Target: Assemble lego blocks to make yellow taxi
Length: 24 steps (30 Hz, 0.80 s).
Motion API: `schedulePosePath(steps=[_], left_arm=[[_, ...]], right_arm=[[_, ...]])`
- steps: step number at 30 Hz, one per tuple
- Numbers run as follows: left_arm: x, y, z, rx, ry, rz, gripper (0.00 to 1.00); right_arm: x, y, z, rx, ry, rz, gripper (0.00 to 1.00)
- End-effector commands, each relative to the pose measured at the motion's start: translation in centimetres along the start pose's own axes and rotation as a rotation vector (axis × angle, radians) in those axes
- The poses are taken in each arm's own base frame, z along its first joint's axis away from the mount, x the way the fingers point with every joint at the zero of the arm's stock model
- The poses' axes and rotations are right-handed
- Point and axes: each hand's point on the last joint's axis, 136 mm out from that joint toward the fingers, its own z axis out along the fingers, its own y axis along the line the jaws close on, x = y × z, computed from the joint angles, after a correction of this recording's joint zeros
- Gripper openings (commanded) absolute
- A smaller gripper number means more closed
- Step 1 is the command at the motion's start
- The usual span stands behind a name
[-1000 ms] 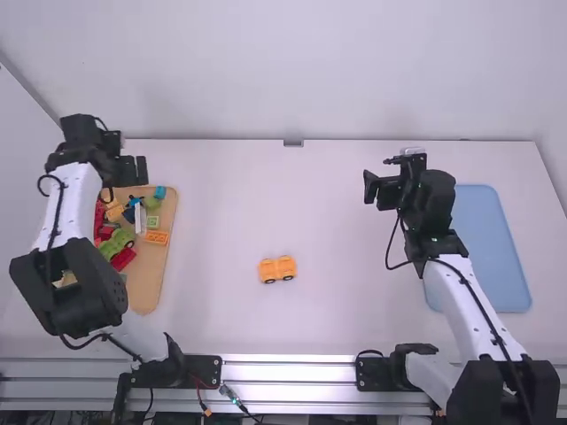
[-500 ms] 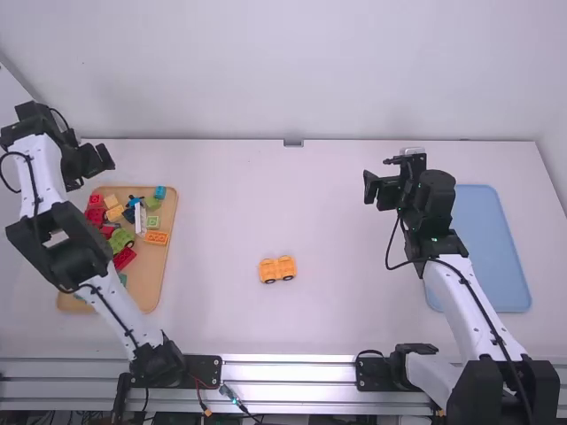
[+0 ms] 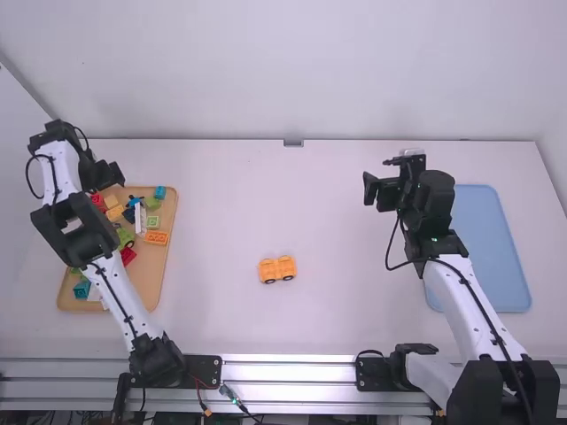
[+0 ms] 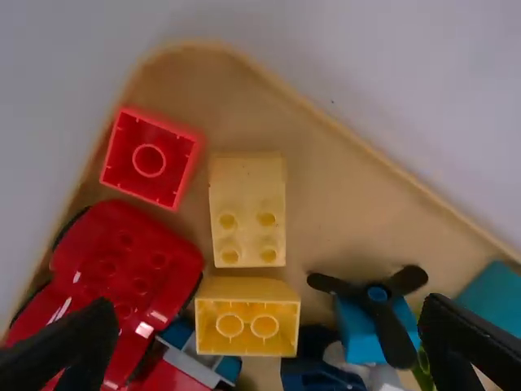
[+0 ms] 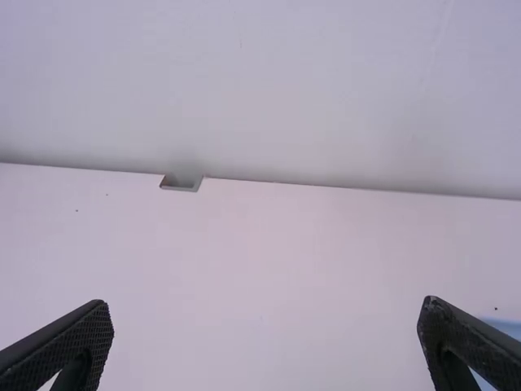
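You have the orange-yellow toy car base with black wheels (image 3: 277,269) sitting on the white tabletop (image 3: 337,310), between your two arms and well apart from both trays. Your left gripper (image 3: 112,175) is over the far left corner of the light brown tray with a raised edge (image 3: 149,288), and its jaws are spread wide above the blocks. Under them, in the left wrist view, you can see a pale yellow studded plastic block (image 4: 247,208), with an orange-yellow plastic block showing two round tubes (image 4: 247,322) just beside its end. A square red plastic block with one round tube (image 4: 149,160) lies near the pale one, and a red toy car body with black wheels (image 4: 134,269) is close by, as is a small bright blue block with a black propeller (image 4: 354,330). Elsewhere in that tray you have an orange studded brick (image 3: 156,237) near a small light green brick (image 3: 152,221). Your right gripper (image 3: 376,190) hangs above the tabletop, to the left of the pale blue tray (image 3: 487,248), its jaws spread wide too
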Motion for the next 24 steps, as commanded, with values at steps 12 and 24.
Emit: schedulePosePath(steps=[12,24], left_arm=[[0.0,0.3,3.4,-0.015,-0.017,-0.008,0.68],[0.9,0.2,6.1,-0.011,-0.009,-0.007,0.61]], right_arm=[[-2.0,0.2,-0.1,-0.008,-0.043,0.028,0.99],[-2.0,1.2,0.0,-0.032,-0.040,0.018,0.99]])
